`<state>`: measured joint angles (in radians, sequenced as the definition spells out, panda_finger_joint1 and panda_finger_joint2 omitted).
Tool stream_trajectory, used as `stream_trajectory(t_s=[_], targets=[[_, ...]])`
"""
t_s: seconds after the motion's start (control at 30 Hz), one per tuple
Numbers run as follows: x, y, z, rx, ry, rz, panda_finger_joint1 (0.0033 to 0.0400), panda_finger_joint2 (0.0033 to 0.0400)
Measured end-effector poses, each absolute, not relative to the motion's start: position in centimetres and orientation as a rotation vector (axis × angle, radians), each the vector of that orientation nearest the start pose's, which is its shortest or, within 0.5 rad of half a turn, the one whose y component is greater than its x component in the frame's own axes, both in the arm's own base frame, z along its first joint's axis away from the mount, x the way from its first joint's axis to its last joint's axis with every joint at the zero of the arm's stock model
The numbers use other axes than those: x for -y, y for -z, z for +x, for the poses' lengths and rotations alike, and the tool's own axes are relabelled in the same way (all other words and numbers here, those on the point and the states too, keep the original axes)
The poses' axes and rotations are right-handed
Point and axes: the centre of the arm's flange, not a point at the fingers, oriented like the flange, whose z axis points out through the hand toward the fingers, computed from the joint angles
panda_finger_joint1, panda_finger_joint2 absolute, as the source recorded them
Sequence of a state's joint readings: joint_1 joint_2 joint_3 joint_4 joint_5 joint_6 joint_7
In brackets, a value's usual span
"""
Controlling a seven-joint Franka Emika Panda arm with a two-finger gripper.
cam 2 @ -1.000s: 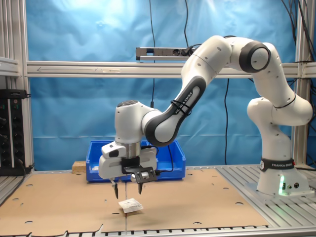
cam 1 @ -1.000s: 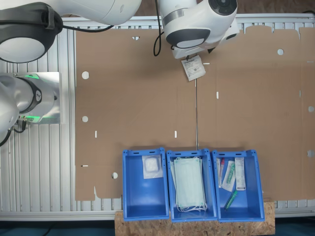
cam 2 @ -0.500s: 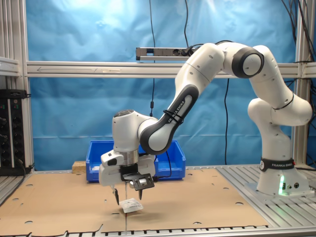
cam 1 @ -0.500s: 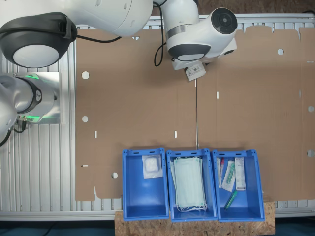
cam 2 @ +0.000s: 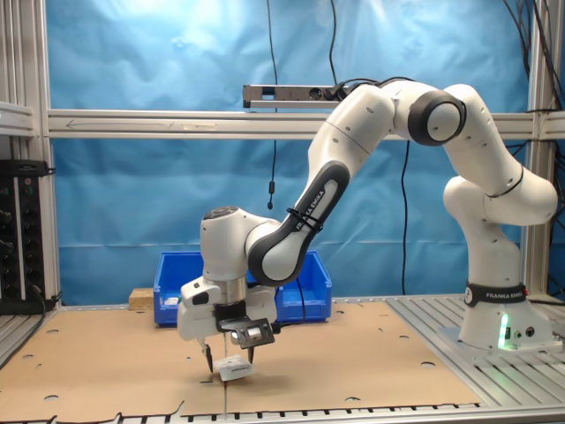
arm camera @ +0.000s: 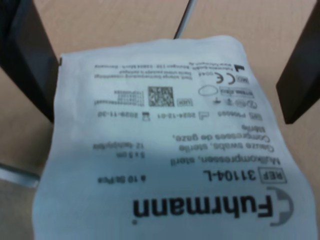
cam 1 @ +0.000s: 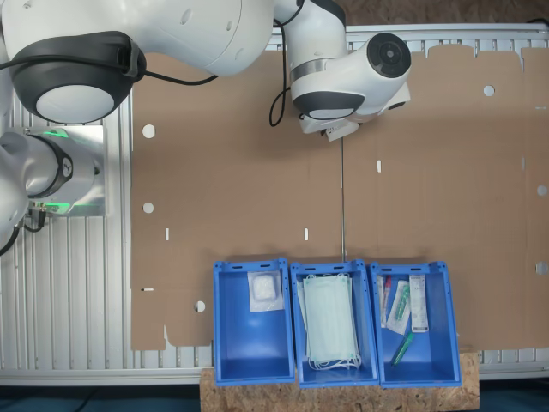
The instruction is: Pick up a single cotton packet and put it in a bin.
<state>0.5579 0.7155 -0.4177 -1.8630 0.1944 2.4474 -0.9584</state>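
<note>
The cotton packet point(arm camera: 165, 150) is a flat white packet with dark print, lying on the brown cardboard tabletop point(cam 1: 240, 172). In the wrist view it spans the space between my two dark fingers point(arm camera: 30, 65), which stand apart on either side of it. My gripper point(cam 2: 229, 356) is open and low over the packet point(cam 2: 234, 369), fingertips close to the cardboard. In the first exterior view my hand covers most of the packet, and one white edge point(cam 1: 341, 130) shows beneath it. The blue bins point(cam 1: 249, 365) stand at the table's far edge from the packet.
Three blue bins sit side by side: one holds a plain white pad point(cam 1: 265, 290), the middle one pale green face masks point(cam 1: 330, 322), the third several small items point(cam 1: 403, 309). The robot base point(cam 2: 499, 309) stands at the second exterior view's right. A seam point(cam 1: 342, 197) runs through the cardboard.
My gripper has come down over the packet, from hovering above it to straddling it near the cardboard. In the first exterior view my hand now hides most of the packet. The packet has not moved.
</note>
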Motion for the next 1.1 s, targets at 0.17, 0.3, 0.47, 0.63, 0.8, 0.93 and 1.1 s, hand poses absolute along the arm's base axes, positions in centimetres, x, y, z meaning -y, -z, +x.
stream_trajectory(t_s=[0.17, 0.3, 0.47, 0.63, 0.8, 0.93, 1.1], targets=[[-10.3, -14.7, 61.9, 1.610, -0.191, -2.822, 0.0400, 0.0400], [-10.7, -14.4, 61.7, 1.618, -0.191, -2.812, 0.0400, 0.0400], [-11.1, -14.4, 61.7, 1.624, -0.180, -2.808, 0.0400, 0.0400], [-11.1, -14.4, 61.7, 1.627, -0.173, -2.808, 0.0400, 0.0400], [-11.2, -14.4, 61.8, 1.628, -0.170, -2.808, 0.0400, 0.0400], [-11.2, -14.4, 61.8, 1.629, -0.169, -2.807, 0.0400, 0.0400], [-11.2, -14.4, 61.8, 1.632, -0.169, -2.805, 0.0400, 0.0400]])
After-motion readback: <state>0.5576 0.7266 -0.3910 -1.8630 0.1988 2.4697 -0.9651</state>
